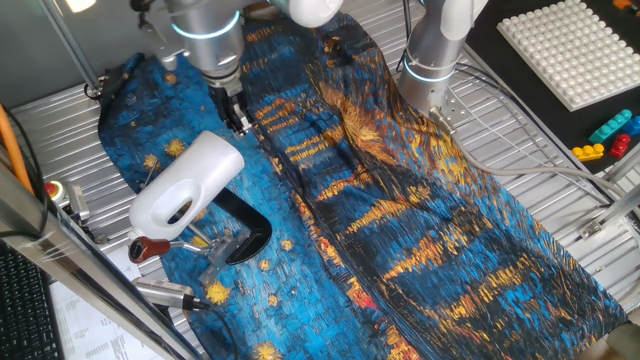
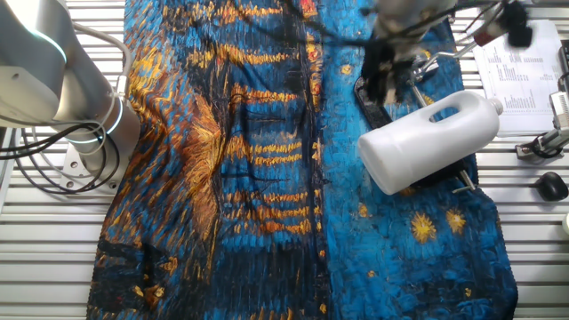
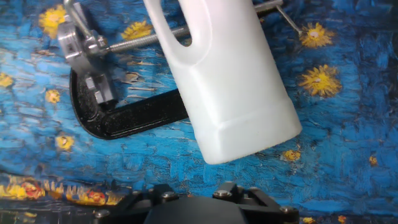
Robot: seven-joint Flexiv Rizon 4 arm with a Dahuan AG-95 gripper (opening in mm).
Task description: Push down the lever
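Note:
The lever is a thin silver rod [image 1: 185, 243] ending in a glossy reddish-brown knob [image 1: 150, 250]. It sticks out at the near left, under the big white bottle [image 1: 185, 185]. That bottle lies tilted over the black curved frame of a clamp on the blue painted cloth. My gripper [image 1: 240, 122] hangs at the far end of the bottle, well away from the knob, its black fingers close together and holding nothing. The hand view looks down on the bottle [image 3: 230, 81] and frame [image 3: 134, 118]; my fingertips show at its bottom edge, but the knob does not show there. In the other fixed view my gripper [image 2: 385, 76] is blurred.
A silver clamp fitting [image 3: 84, 46] with a threaded rod [image 3: 143, 40] sits by the frame. A silver device with a cable lies near the table's front left. At the far right are a white pegboard [image 1: 570, 45] and coloured bricks [image 1: 612, 135]. The arm's base [image 1: 432, 60] stands behind the cloth.

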